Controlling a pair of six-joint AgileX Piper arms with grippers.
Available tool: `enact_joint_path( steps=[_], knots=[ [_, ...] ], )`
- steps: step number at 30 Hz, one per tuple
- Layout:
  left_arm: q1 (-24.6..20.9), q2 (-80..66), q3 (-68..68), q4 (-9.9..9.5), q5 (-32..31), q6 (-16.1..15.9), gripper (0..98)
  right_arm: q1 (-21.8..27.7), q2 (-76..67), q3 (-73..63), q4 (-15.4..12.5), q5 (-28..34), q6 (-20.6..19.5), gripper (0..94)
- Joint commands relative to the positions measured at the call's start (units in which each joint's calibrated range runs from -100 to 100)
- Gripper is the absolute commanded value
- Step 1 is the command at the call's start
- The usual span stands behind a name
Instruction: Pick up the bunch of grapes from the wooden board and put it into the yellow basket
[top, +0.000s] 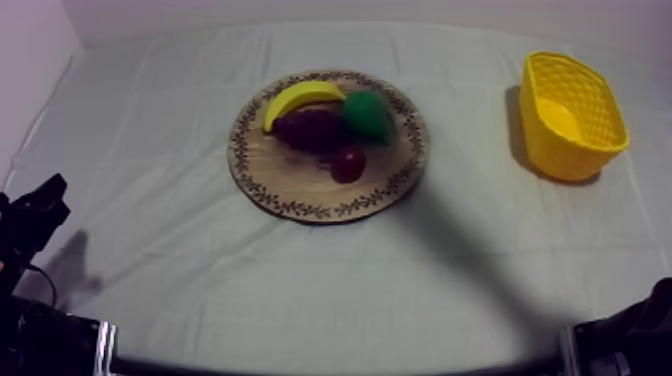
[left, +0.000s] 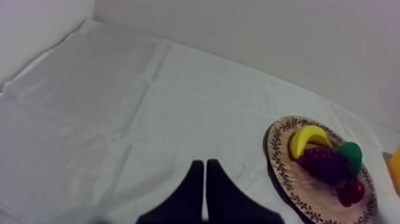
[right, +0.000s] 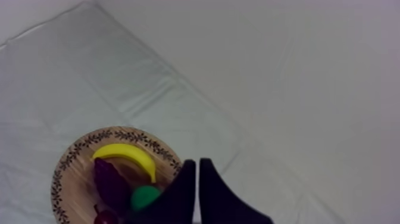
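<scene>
Four toy fruits were seen gathered on the round wooden board (top: 290, 185), and the bunch of grapes (top: 312, 128) was lying right in the middle of them, dark purple, resting on the wood. The banana (top: 300, 99) was curved along the grapes' far edge, touching them. The green pear (top: 368, 115) was tucked against them on the side towards the yellow basket (top: 590, 150), and the small red fruit (top: 348, 163) was set just beside them at the near side. The board itself was placed about mid-bench on the grey-white cloth (top: 150, 200), while the basket was stood at the right side of the bench, mouth up, well apart from the board. Over to the arms: the left tool (left: 204, 162) was held pressed together, its two black fingers laid against each other as a narrow wedge with nothing between them, above bare cloth, with the board and its fruit seen well apart from it. The right tool (right: 197, 161) was likewise pressed together, nothing pinched, its wedge crossing in front of the board's patterned rim by the pear as seen from the wrist camera. From above, the left arm (top: 35, 215) was noted low at the bench's left edge and the right arm (top: 640, 335) low at the right edge, both well away from the grapes.
</scene>
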Motion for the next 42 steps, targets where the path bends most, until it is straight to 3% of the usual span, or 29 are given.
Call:
enact_joint_path(
  steps=[1, 6, 14, 25, 36, 42],
  knots=[
    [0.0, 0.0, 0.0, 0.0, 0.0, 0.0, 0.0, -0.3, 2.1, -0.9, 0.8, 1.4, -0.5, 0.3],
    [0.0, 0.0, 0.0, 0.0, 0.0, 0.0, 0.0, -1.3, 4.6, -1.7, 2.6, 3.9, -1.4, 0.3],
    [0.0, 0.0, 0.0, 0.0, 0.0, 0.0, 0.0, -2.4, 6.3, -1.1, 2.1, 10.3, -1.0, 0.3],
    [0.0, 0.0, 0.0, 0.0, 0.0, 0.0, 0.0, -4.4, 6.6, 2.7, 2.7, 10.6, -0.9, 0.3],
    [0.0, 0.0, 0.0, 0.0, 0.0, 0.0, 0.0, -5.8, 6.2, 4.7, 0.9, 11.4, 10.7, 0.3],
    [0.0, 0.0, 0.0, 0.0, 0.0, 0.0, 0.0, -6.0, 6.7, 3.1, 0.3, 11.5, 13.4, 0.3]
  ],
)
